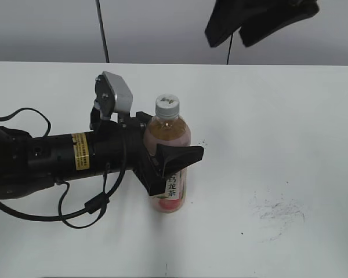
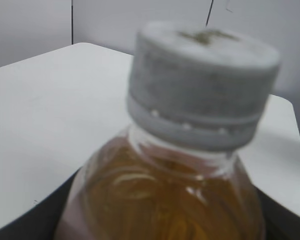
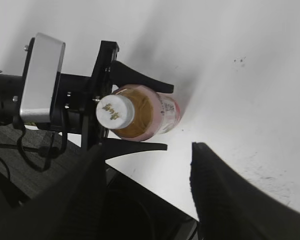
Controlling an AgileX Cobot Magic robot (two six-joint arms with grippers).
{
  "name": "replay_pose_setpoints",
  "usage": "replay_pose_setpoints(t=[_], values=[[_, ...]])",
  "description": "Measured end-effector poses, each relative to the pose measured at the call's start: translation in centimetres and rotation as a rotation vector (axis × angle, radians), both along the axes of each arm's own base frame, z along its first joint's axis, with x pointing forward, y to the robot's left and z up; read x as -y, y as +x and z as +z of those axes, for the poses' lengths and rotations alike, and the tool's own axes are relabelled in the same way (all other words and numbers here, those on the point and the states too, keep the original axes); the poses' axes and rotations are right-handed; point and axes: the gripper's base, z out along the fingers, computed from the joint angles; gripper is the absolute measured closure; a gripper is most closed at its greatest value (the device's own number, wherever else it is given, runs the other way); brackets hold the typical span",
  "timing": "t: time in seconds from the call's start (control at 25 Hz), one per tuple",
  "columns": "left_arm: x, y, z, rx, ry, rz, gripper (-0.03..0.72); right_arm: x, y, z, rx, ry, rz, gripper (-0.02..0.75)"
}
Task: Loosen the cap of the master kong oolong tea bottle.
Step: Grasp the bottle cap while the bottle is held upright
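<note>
The master kong oolong tea bottle (image 1: 169,159) stands upright on the white table, clear plastic with amber-pink tea and a pink and white label. Its white ribbed cap (image 1: 167,106) sits on top. My left gripper (image 1: 173,155) is shut on the bottle's body, one finger on each side. The left wrist view shows the cap (image 2: 202,82) and the bottle's shoulder (image 2: 165,200) very close and blurred. My right gripper (image 1: 238,32) hangs open and empty high above the table's far side. From above, the right wrist view shows the bottle (image 3: 147,112), the cap (image 3: 114,111) and my right gripper's fingers (image 3: 147,185).
The white table (image 1: 278,133) has dark scuff marks (image 1: 278,211) at the front right. The left arm and its cables (image 1: 58,174) lie over the table's left part. A grey wall stands behind the table's far edge.
</note>
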Motion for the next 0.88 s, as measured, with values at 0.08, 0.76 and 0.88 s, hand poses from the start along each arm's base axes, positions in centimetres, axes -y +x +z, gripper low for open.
replay_pose_setpoints(t=[0.08,0.76,0.88], values=[[0.0,0.0,0.0,0.000,0.000,0.000,0.240,-1.5,-0.2,-1.0,-0.042,-0.016,-0.007,0.330],[0.0,0.0,0.0,0.001,0.000,-0.002,0.240,-8.0,1.1,-5.5,-0.127,-0.111,-0.010,0.330],[0.0,0.0,0.0,0.001,0.000,-0.002,0.240,-8.1,1.3,-5.9,-0.130,-0.121,-0.011,0.330]])
